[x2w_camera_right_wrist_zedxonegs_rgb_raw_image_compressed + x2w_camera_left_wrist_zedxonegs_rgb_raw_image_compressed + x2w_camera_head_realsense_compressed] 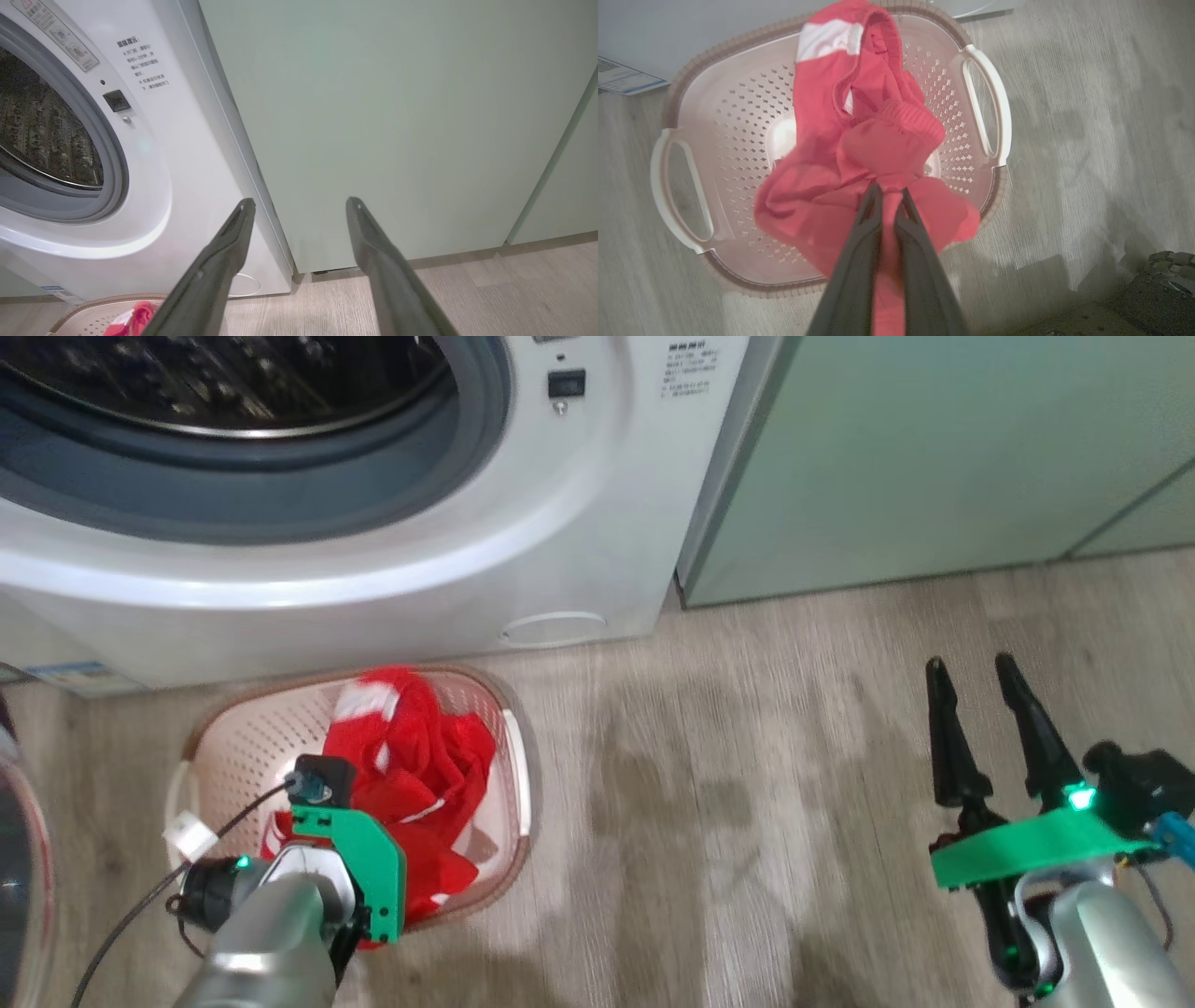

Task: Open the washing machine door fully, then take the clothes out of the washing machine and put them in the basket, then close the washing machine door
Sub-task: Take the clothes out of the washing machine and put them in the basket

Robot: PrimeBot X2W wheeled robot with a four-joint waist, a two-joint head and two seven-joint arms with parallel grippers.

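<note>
The white washing machine [560, 523] stands open at the top of the head view, its steel drum [233, 383] showing inside the grey gasket. On the floor in front sits the cream basket [224, 709], with red clothes [420, 756] hanging into it. In the left wrist view my left gripper [889, 189] is shut on a bunched fold of the red clothes [822, 121], held above the basket [714, 51]. My right gripper [969, 665] hovers open and empty over the floor at the right, pointing at the cabinets [300, 203]. A curved clear edge of the washing machine door [14, 859] shows at the far left.
Pale green cabinets [934, 448] stand right of the machine. Wooden floor [747, 756] lies between the basket and my right arm. A small round service flap [553, 627] sits low on the machine's front. A black cable [140, 905] loops off my left wrist.
</note>
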